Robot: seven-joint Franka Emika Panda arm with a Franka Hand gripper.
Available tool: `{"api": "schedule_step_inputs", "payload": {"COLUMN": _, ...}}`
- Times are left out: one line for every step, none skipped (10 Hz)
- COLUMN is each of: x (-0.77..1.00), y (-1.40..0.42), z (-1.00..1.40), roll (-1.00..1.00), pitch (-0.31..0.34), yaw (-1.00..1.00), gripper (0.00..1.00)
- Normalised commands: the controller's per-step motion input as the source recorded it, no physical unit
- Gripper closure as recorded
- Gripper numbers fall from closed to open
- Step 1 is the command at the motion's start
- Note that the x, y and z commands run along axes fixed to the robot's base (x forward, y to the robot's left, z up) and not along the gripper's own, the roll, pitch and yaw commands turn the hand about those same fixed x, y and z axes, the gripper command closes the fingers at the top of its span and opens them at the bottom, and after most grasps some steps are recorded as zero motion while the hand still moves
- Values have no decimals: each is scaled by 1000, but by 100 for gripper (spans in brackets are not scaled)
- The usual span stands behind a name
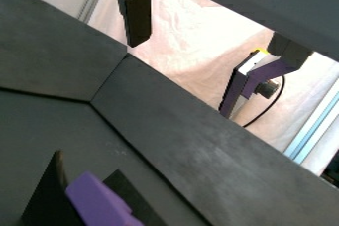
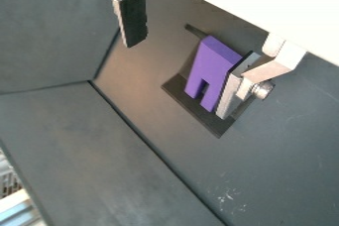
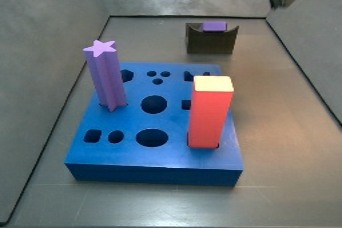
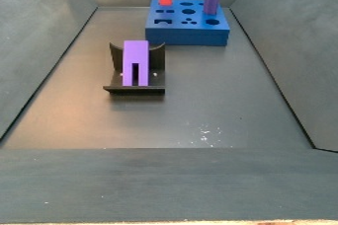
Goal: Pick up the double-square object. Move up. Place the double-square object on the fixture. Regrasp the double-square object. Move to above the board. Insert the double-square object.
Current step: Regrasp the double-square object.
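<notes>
Double-square object [image 2: 208, 68] is leaning in the fixture [image 4: 134, 79], long axis tilted, notched end down. I am holding my hand [image 2: 199, 32] above and apart from it, released and gripping nothing: one finger [image 2: 131, 14] and the opposite one [image 2: 269, 67] are flanking empty air. Regrasp, as I judge it, is calling for a straight descent. Board [image 3: 160, 132] is lying well apart.
</notes>
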Motion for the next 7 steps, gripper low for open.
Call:
{"api": "schedule_step_inputs", "payload": {"x": 61, "y": 61, "z": -1000, "roll": 105, "pitch": -65, "yaw": 151, "gripper": 0}}
{"api": "schedule_step_inputs", "payload": {"x": 70, "y": 60, "z": -1000, "roll": 90, "pitch": -90, "yaw": 125, "gripper": 0}}
{"api": "schedule_step_inputs", "payload": {"x": 78, "y": 54, "z": -1000, "roll": 74, "pitch": -116, "yaw": 87, "gripper": 0}}
{"api": "schedule_step_inputs", "payload": {"x": 85, "y": 52, "z": -1000, "roll": 69, "pitch": -121, "yaw": 57, "gripper": 0}}
{"api": "schedule_step_inputs", "payload": {"x": 97, "y": 44, "z": -1000, "roll": 72, "pitch": -112, "yaw": 19, "gripper": 0}}
{"api": "schedule_step_inputs", "payload": {"x": 103, "y": 42, "z": -1000, "roll": 77, "pitch": -102, "yaw": 2, "gripper": 0}}
{"api": "schedule_step_inputs", "payload": {"x": 119, "y": 32, "z": -1000, "roll": 76, "pitch": -71, "yaw": -27, "gripper": 0}}
